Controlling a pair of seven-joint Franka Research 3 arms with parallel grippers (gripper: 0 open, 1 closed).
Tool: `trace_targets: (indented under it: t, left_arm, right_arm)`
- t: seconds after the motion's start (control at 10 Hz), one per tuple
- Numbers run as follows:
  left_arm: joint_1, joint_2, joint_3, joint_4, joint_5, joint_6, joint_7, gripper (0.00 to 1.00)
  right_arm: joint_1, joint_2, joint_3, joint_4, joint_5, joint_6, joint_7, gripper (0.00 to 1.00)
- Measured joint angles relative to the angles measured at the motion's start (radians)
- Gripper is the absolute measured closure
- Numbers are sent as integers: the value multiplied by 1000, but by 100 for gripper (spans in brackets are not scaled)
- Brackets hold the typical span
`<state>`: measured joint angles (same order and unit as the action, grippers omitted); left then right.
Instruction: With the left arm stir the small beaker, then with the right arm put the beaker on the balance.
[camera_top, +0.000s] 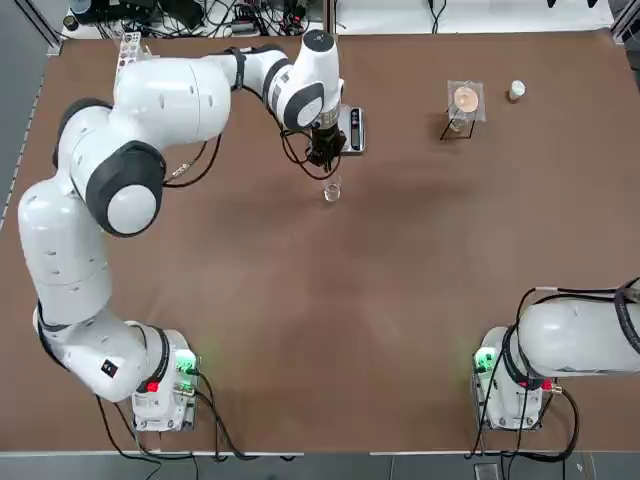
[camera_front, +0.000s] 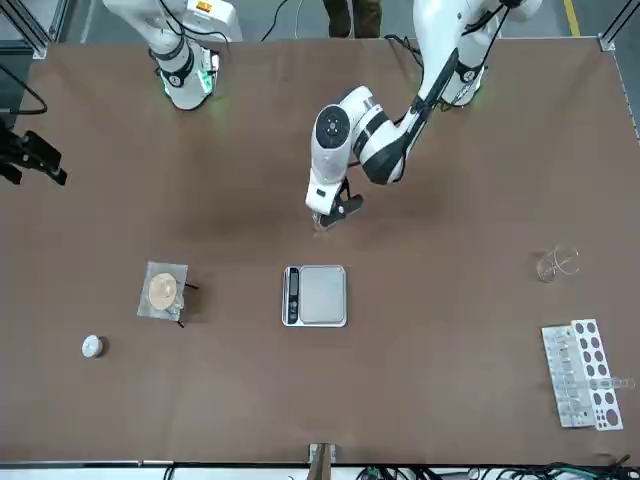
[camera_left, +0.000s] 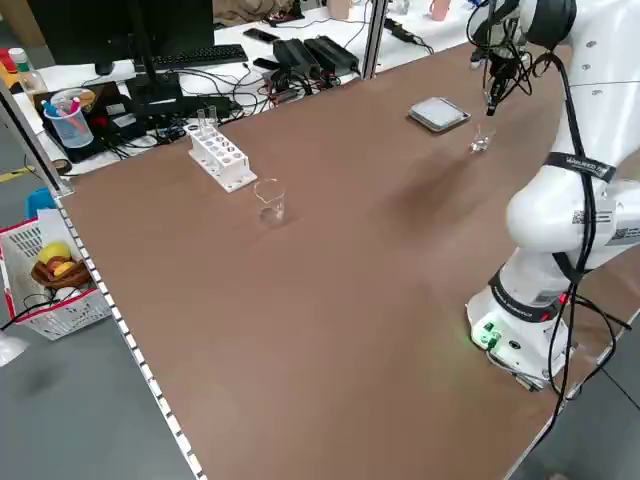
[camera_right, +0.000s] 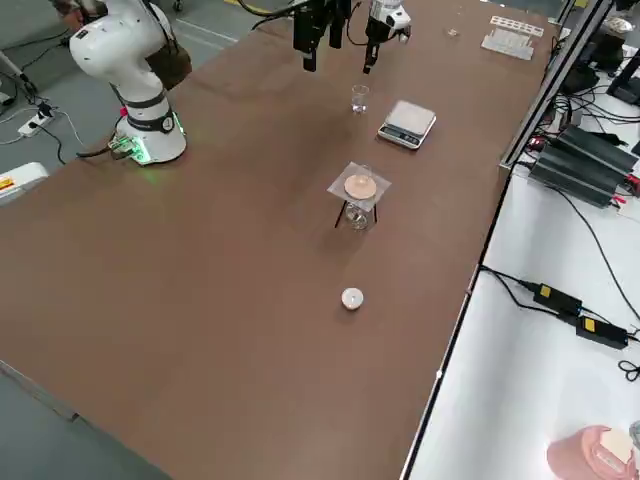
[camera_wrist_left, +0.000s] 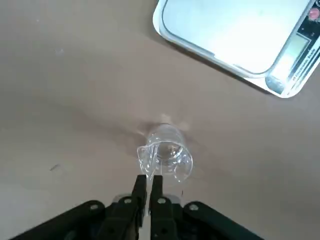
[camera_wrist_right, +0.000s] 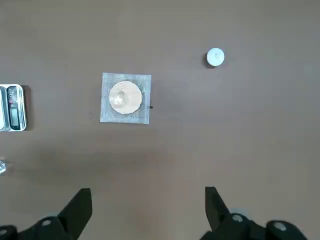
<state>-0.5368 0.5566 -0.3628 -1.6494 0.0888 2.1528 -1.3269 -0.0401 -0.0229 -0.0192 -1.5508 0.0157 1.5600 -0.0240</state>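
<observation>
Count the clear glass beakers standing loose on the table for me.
2. The small beaker stands near the balance, under the left gripper. A larger beaker stands beside the test tube rack. Another glass piece under the mesh stand is unclear.

Count on the table: two arms, one small beaker (camera_top: 332, 189), one balance (camera_front: 316, 296), one bigger glass beaker (camera_front: 556, 263), one white tube rack (camera_front: 582, 373), one mesh-topped stand (camera_top: 465, 103), one small white cap (camera_top: 516, 90).
</observation>
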Motion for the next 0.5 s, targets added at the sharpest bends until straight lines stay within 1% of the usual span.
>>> trace_targets:
  t: [0.5]
  left_arm:
    - [-7,7,0,8,0,1,-35,93]
  right_arm:
    - [0,0,1,0,0,1,-8,0]
